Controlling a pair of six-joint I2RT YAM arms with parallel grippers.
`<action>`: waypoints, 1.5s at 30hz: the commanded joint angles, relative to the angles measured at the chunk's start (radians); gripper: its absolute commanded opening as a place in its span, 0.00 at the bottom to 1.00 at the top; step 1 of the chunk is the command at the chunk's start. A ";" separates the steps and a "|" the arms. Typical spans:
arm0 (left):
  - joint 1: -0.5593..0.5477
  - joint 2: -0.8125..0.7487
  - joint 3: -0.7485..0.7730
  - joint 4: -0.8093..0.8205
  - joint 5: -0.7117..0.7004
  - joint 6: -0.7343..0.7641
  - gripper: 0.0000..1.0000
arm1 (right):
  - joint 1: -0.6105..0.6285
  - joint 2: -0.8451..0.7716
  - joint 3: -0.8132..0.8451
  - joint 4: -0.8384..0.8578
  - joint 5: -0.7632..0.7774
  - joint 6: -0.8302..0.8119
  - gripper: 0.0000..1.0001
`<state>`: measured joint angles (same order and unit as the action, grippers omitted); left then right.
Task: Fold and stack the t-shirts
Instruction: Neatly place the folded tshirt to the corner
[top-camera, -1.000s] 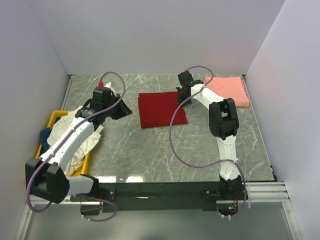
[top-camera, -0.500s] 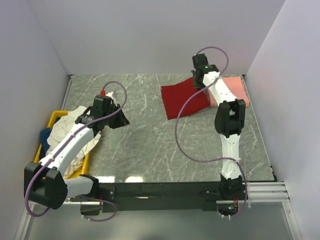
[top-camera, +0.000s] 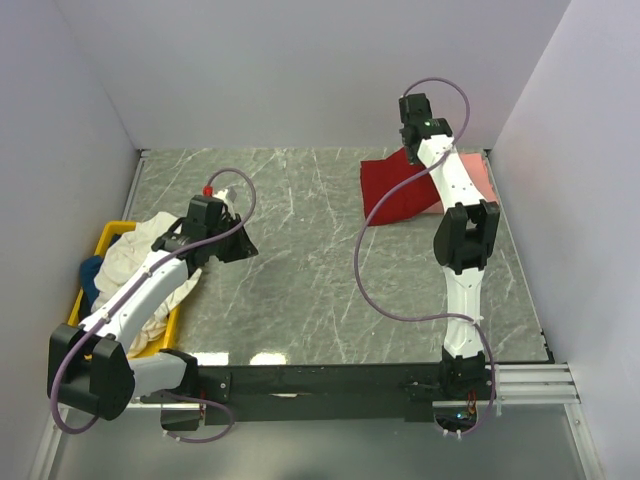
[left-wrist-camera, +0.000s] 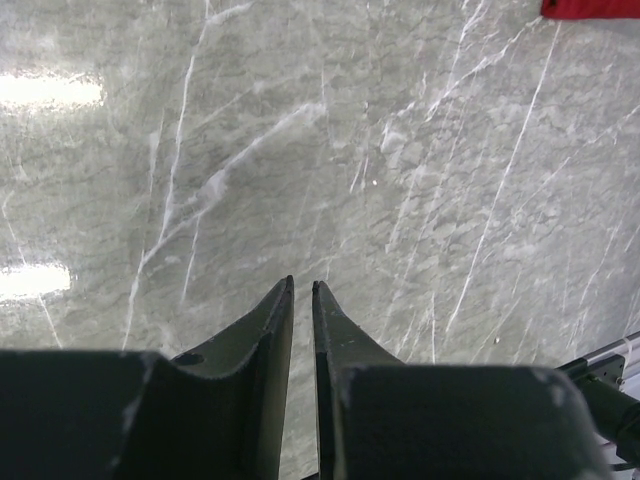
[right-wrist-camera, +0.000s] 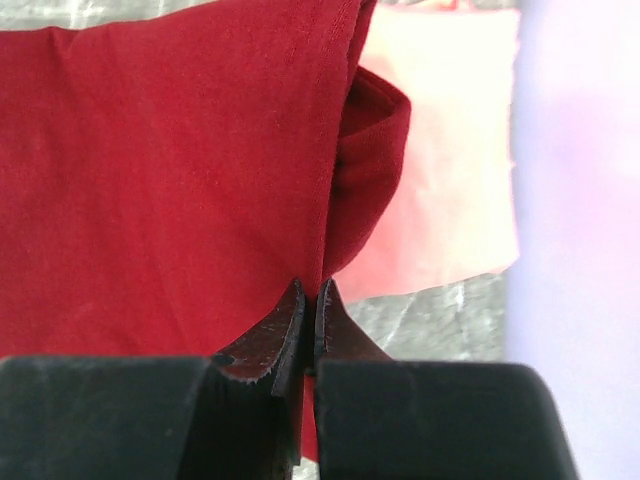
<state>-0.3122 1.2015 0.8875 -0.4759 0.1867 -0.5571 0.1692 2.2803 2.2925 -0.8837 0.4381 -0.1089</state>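
Right fingers (right-wrist-camera: 306, 300) clamping dark red shirt (top-camera: 395, 188) over pink shirt (top-camera: 478, 178), left fingers (left-wrist-camera: 302, 300) nearly closed, empty

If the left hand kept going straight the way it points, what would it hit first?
Probably just the bare table: the left hand holds nothing and points down at empty marble. The red shirt lies off to the side, though depth is hard to judge.
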 joint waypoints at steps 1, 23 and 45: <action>-0.002 -0.022 -0.012 0.026 0.008 0.028 0.18 | -0.013 -0.031 0.073 0.025 0.080 -0.058 0.00; -0.002 0.023 -0.010 0.033 0.019 0.026 0.17 | -0.042 -0.097 0.162 0.069 0.149 -0.132 0.00; -0.002 0.027 -0.016 0.037 0.026 0.023 0.16 | -0.042 -0.174 0.188 0.052 0.152 -0.129 0.00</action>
<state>-0.3122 1.2278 0.8715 -0.4747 0.1955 -0.5568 0.1349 2.1914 2.4218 -0.8619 0.5568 -0.2264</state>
